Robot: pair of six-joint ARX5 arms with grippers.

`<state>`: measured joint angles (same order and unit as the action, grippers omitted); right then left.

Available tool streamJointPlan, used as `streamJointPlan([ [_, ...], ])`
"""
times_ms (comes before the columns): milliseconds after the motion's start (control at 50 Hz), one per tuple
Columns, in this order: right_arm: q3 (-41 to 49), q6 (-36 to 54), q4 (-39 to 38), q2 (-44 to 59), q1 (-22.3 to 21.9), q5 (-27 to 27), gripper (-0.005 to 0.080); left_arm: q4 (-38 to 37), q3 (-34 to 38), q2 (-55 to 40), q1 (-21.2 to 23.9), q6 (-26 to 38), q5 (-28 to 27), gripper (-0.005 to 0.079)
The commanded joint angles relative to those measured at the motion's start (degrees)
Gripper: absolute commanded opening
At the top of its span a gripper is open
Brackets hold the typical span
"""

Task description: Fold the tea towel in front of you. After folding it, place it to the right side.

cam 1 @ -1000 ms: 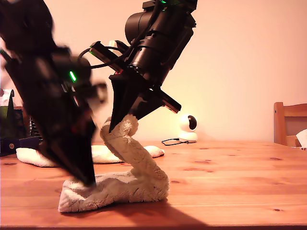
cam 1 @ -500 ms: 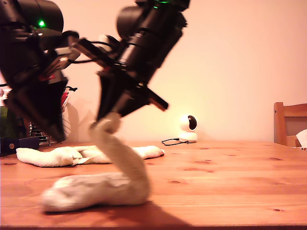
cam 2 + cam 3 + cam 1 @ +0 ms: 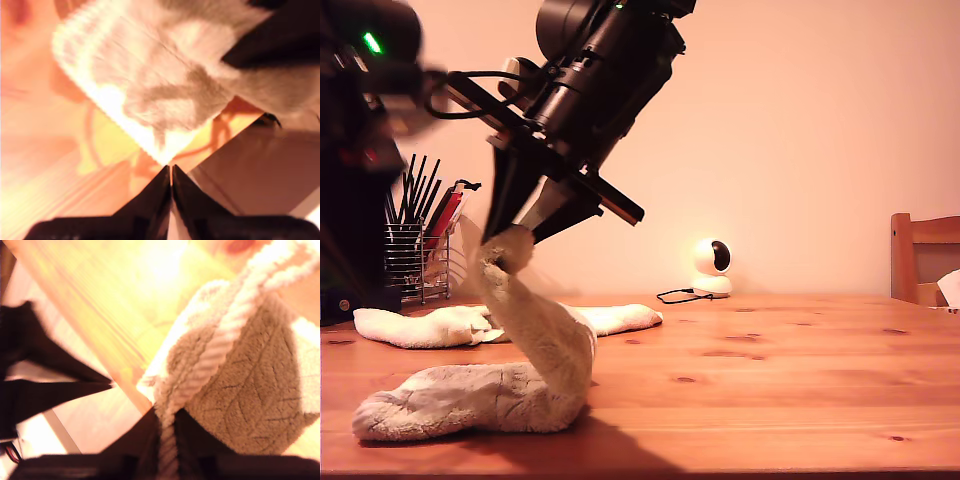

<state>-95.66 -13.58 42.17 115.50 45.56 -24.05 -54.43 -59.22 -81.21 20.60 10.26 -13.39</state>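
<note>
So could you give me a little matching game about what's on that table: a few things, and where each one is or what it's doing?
Things:
1. tea towel
2. second towel
3. small white camera
4. pen holder

States:
A. stands near the wall, a black cable beside it
B. pinched and lifted at one end
C. holds upright pens
D. lies crumpled flat on the table, further back

Pairs: 1-B, 2-D, 3-A, 4-C

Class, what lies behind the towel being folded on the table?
Behind the towel lies a second towel, then a pen holder; further along the exterior view's right, a small camera and cable. The raised fold hides the second towel's middle.
</note>
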Motion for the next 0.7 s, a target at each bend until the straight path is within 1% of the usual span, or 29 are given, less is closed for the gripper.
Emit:
streamJointPlan([
  [0,-0.5,-0.5,-0.7,-1.0,1.0,-0.4,0.0129,-0.1,0.8,2.7,-0.6,0.3,0.0,-0.0019],
  [100,-0.5,-1.4,-0.8,-0.7,1.0,-2.7,0.0131,-0.1,0.8,5.1,-1.4,0.3,0.0,-0.0019],
  [180,-0.5,-1.7,-1.2,-0.6,1.3,-2.9,0.015,-0.2,0.8,6.3,-1.4,0.2,-0.1,-0.0019],
  [360,-0.5,-2.5,-2.9,-0.6,1.7,-3.0,0.0149,-0.7,0.8,6.2,-1.3,0.2,-1.3,-0.0019],
  [500,-0.5,-1.1,0.0,-0.6,0.7,-2.4,0.0149,1.1,0.8,6.2,-1.3,0.2,-4.2,-0.0019],
  [620,-0.4,0.9,2.5,-0.6,-0.8,-1.5,0.0149,2.7,0.8,5.6,-1.3,0.2,-4.4,-0.0019],
  [680,-0.3,2.2,2.7,-0.6,-1.2,-0.9,0.0107,3.2,0.8,5.0,-1.3,0.2,-4.4,-0.0019],
])
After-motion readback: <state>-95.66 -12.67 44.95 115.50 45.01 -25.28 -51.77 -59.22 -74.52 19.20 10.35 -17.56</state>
